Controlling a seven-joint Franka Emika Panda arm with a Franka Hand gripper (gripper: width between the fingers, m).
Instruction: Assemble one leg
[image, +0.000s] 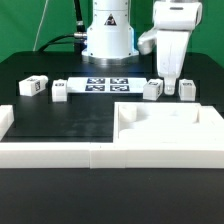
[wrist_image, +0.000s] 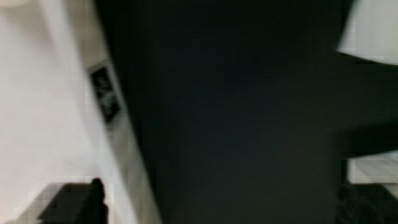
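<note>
The leg (image: 153, 89) I'd go for lies just off the marker board (image: 108, 85), at its end on the exterior view's right. A second leg (image: 187, 90) sits farther out from the board on that same side. The gripper (image: 169, 80) hangs above the gap between them. I cannot tell how far its fingers are spread (the wrist view is a blur), and I see nothing in them. My worry is an off-centre descent, where a finger clips either leg and knocks it askew.

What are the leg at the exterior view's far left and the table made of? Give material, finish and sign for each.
Leg: probably hard plastic, perhaps 3D-printed; matte white, with crisp block edges. Table: black matte covering with a slight sheen; the material cannot be told.
</note>
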